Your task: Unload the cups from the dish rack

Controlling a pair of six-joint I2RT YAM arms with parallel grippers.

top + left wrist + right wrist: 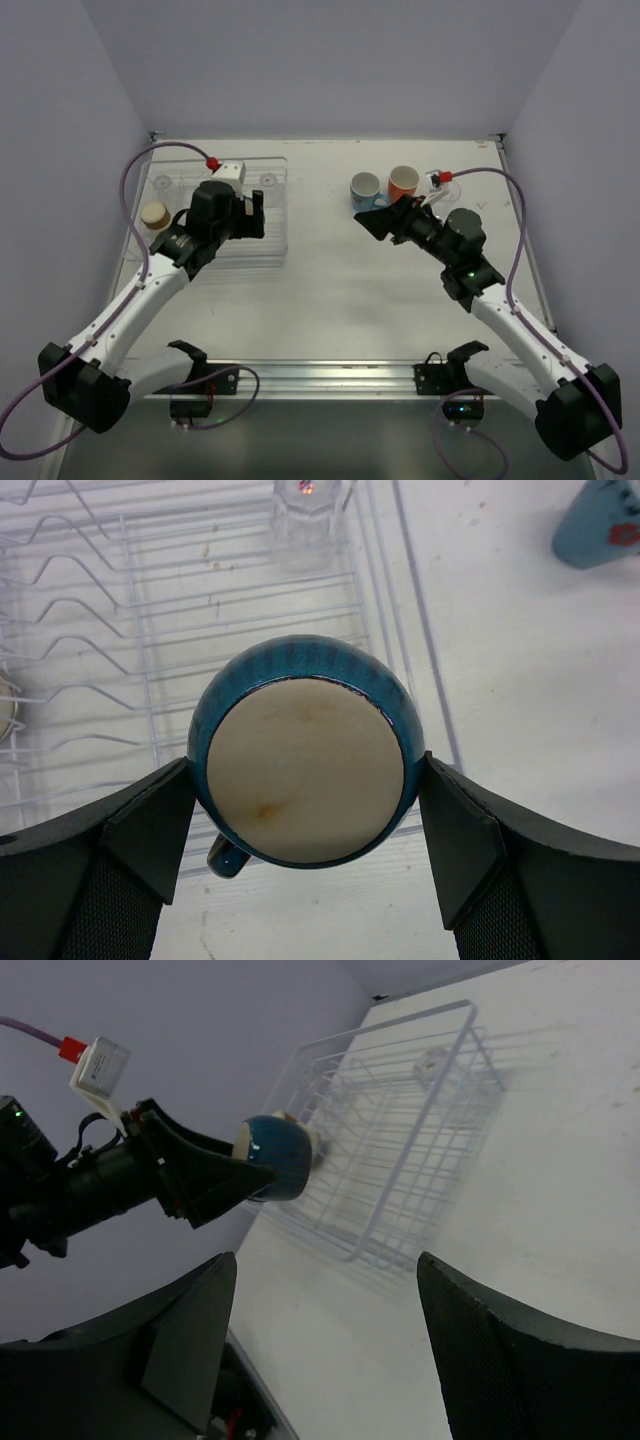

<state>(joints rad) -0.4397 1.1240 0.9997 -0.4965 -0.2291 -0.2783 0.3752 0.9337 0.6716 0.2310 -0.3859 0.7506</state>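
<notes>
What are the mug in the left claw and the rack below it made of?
The dark-blue mug looks like glazed ceramic: its blue wall is glossy and streaked, while the flat base is matte, cream and faintly stained, probably unglazed. The dish rack looks like white coated wire, most likely metal underneath: thin rods form an open grid with the table showing through.

L wrist view: we saw light-blue mug (600,525) cut off top-rt, tan cup (6,708) cut at left edge, clear cup (305,502) at top; dark-blue mug (305,765) w/ handle mostly hidden.
</notes>
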